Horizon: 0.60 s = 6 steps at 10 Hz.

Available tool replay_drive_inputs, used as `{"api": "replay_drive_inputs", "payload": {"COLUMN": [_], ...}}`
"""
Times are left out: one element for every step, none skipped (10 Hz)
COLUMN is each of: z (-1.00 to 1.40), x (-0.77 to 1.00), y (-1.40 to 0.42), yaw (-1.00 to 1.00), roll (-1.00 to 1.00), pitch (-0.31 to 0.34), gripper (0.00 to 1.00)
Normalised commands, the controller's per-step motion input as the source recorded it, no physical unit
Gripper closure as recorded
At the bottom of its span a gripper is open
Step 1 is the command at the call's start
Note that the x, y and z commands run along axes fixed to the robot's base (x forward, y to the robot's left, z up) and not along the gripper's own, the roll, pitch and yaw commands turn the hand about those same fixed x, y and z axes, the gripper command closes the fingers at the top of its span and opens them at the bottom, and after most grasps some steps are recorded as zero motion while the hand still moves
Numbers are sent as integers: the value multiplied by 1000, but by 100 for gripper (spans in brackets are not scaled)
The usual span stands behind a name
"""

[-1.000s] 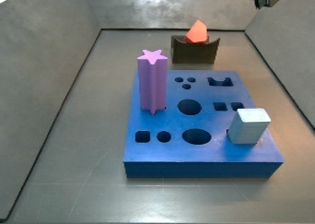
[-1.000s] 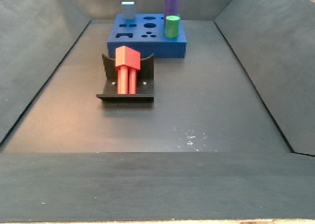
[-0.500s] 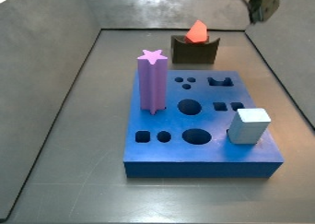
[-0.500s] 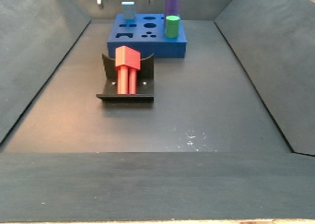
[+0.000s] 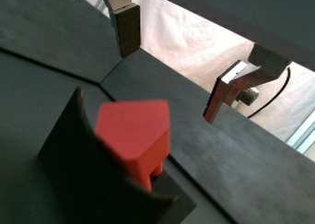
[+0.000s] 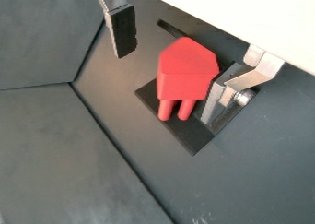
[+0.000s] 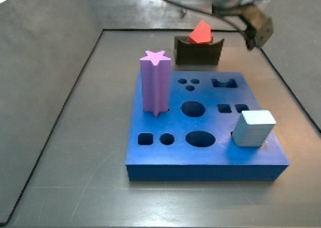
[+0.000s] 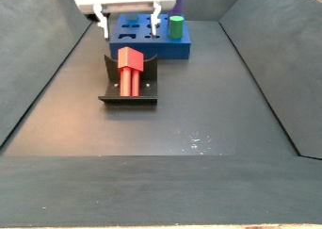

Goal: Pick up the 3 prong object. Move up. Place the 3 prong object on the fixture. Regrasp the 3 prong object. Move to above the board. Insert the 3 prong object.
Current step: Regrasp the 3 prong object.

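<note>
3 prong object (image 6: 187, 69): red-orange smooth plastic block, prongs visible in a wrist view, lying on fixture (image 8: 128, 89), below gripper. Fixture dark, boxy, matte. Gripper (image 6: 175, 51) above object, jaws wide apart, empty; silver plate fingers (image 6: 121, 29) flank object without touching. Board (image 7: 207, 129) blue, many holes, beside gripper.

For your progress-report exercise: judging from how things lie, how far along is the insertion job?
Done: the 3 prong object rests on the fixture. In hand: the regrasp; the tool hangs open above the object in both wrist views, fingers either side, not touching. Left: gripping it, carrying it above the board and inserting it.
</note>
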Motion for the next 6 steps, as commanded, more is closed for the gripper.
{"api": "replay_drive_inputs", "payload": {"z": [-1000, -1000, -817, -617, -475, -344], "x": [92, 93, 86, 81, 83, 82], "y": [39, 36, 24, 11, 5, 3], "yaw": [-69, -75, -75, -62, -44, -19], "roll": [62, 64, 61, 61, 64, 65], "pitch": [-88, -69, -32, 4, 24, 35], "gripper": [0, 0, 0, 0, 0, 0]}}
